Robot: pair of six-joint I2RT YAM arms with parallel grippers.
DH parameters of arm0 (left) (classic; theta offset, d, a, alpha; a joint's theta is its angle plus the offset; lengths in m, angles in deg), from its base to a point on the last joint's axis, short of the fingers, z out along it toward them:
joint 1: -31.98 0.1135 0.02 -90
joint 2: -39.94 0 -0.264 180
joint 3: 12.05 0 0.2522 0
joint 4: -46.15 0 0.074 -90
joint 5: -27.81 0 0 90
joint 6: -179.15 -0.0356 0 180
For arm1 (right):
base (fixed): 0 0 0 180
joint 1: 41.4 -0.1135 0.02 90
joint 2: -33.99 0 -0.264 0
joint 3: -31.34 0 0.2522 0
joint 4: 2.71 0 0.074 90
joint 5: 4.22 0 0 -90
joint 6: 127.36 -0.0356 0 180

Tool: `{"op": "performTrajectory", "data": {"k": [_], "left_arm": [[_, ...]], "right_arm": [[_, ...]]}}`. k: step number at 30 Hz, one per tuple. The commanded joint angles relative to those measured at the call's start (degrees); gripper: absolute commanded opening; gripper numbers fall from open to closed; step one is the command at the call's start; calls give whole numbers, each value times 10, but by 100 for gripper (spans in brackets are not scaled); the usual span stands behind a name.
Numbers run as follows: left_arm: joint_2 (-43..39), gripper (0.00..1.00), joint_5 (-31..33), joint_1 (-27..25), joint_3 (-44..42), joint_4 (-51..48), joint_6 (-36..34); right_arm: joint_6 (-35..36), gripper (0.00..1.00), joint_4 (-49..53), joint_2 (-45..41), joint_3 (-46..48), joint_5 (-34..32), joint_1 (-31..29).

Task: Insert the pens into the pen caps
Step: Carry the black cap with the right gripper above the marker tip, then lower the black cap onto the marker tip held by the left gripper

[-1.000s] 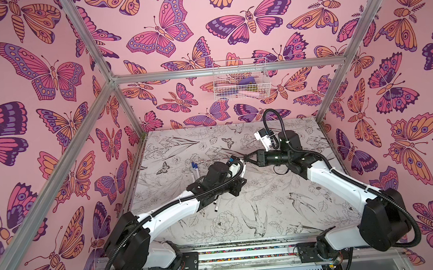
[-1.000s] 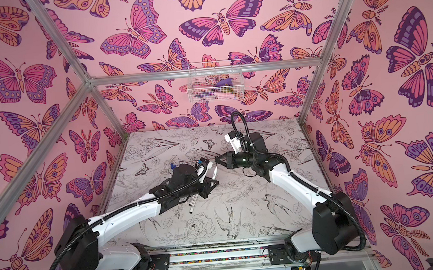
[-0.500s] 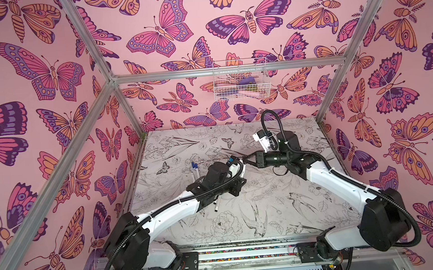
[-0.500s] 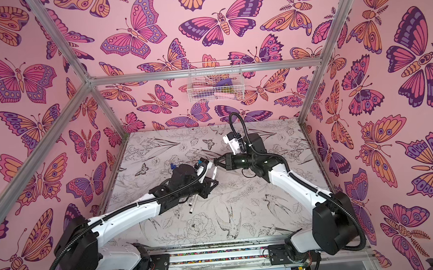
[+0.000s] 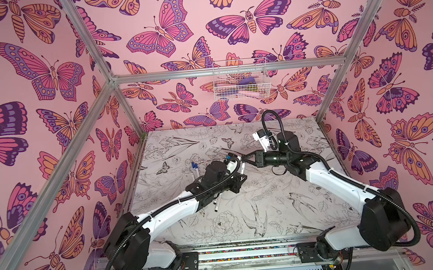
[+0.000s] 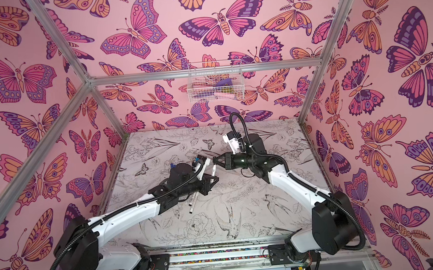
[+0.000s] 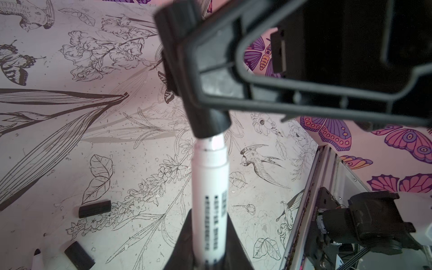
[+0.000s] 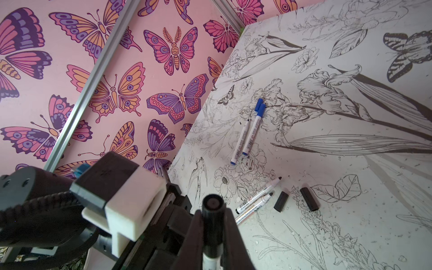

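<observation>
Pen (image 7: 209, 187), white barrel with dark print, clamped in the left gripper (image 7: 208, 240). The jaws are narrow around the barrel and hold it up off the table (image 5: 280, 201). Its tip end points straight at the right gripper (image 8: 211, 218), the two meeting nose to nose in both top views. Right gripper's jaws are pinched tight on a black pen cap (image 8: 211, 205), which sits over the pen's tip. A short narrower stretch of white shows between cap rim and barrel shoulder.

On the table beyond the right gripper are two black-tipped pens (image 8: 258, 198), uncapped, side by side. Two loose black caps (image 8: 280, 201) lie just past their tips. Farther out from that gripper, two blue-ended pens (image 8: 253, 131) lie close together.
</observation>
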Motion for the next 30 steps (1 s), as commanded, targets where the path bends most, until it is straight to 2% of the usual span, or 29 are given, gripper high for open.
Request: {"op": "performTrajectory", "data": {"k": [1,8,16,21,30], "left_arm": [[1,0,7,24,13,80,31],[18,0,14,54,33,138,47],[14,0,68,55,78,150,-69],[-3,0,114,51,59,206,-139],[-18,0,89,36,9,309,-154]], "right_arm": [[-4,3,2,-15,12,26,-4],[4,2,-8,-29,11,79,-5],[70,2,65,-35,-20,90,-31],[77,3,81,-34,-30,82,-35],[118,9,134,-39,-62,55,-38]]}}
